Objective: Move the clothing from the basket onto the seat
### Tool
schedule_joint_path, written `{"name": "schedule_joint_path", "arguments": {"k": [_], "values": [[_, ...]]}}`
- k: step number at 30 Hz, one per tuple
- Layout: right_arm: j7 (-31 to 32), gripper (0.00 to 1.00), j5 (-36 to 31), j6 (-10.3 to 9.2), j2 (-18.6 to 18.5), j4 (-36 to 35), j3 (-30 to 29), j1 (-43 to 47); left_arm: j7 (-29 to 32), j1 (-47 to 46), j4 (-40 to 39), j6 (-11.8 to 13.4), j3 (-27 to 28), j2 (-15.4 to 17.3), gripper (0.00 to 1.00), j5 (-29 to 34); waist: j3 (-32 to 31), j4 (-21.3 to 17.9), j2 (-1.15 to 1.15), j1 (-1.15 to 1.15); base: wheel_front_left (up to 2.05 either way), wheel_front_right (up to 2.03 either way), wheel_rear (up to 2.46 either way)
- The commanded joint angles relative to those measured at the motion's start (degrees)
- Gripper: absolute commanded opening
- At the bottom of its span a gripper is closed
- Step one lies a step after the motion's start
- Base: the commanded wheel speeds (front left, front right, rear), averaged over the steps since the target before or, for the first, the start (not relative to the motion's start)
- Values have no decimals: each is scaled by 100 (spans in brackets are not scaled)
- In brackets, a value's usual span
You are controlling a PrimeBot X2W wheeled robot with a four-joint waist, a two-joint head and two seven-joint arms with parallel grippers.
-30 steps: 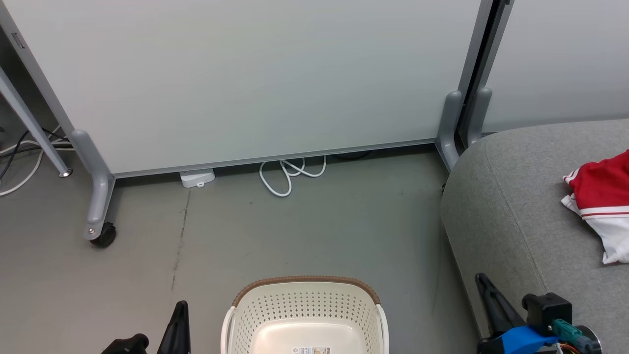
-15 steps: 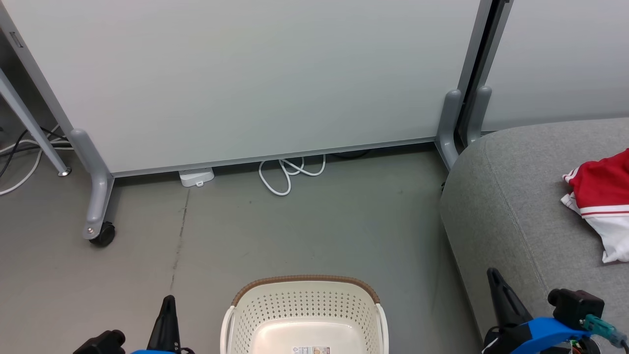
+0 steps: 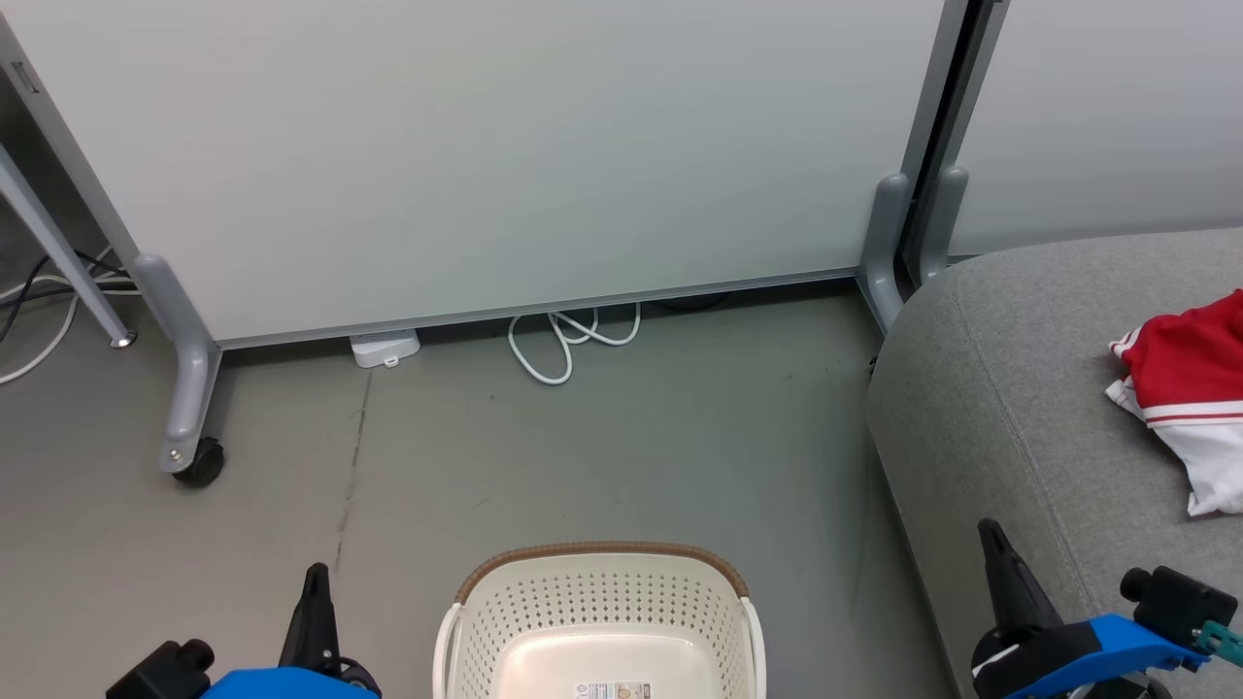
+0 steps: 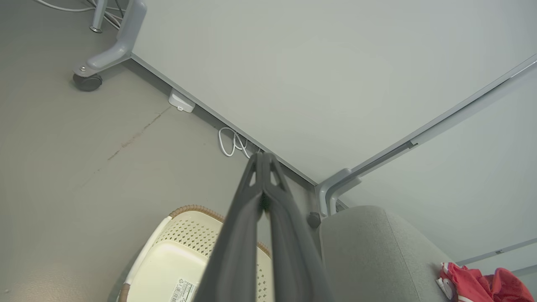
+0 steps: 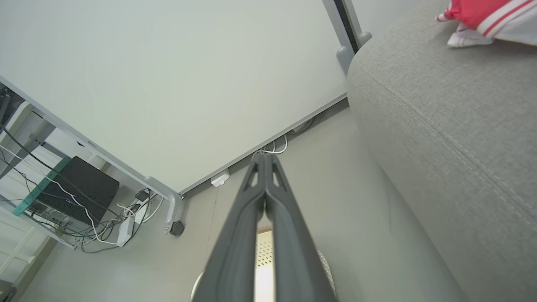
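Note:
The cream basket (image 3: 602, 607) with its brown rim stands on the floor at the bottom middle, its visible inside bare apart from a label; it also shows under my fingers as basket (image 4: 176, 256) and basket (image 5: 264, 256). Red and white clothing (image 3: 1190, 388) lies on the grey seat (image 3: 991, 408) at the right, seen too as clothing (image 4: 478, 285) and clothing (image 5: 482, 16). My left gripper (image 3: 316, 578) is shut and empty left of the basket, its tips pressed together (image 4: 262, 156). My right gripper (image 3: 991, 534) is shut and empty over the seat's front edge (image 5: 264, 157).
A pale partition panel (image 3: 505, 146) on grey wheeled feet (image 3: 189, 427) closes the back. A white cable loop (image 3: 568, 345) and a small white box (image 3: 386, 348) lie at its base. More cables and a dark box (image 5: 82, 188) sit behind the partition on the left.
Both grippers have drawn outward and slightly higher in the head view, the left toward the upper left, the right toward the upper right. The clothing, basket and seat have stayed put.

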Motion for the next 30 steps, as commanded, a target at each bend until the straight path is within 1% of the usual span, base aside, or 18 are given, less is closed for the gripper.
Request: {"name": "schedule_joint_path", "arguments": {"k": [1,17,30], "values": [[43,0,285,0,7,-112,-38,-203,65,-218,-126,-5,72,6,0,-226,3,-4,0,0,0,0,0],[282,0,1575,0,26,-198,-148,-265,380,-344,-282,-7,224,1,0,-1284,25,-34,0,0,0,0,0],[434,0,2407,1,39,-253,-220,-315,583,-430,-382,-9,316,-2,0,-1972,42,-56,0,0,0,0,0]]}}
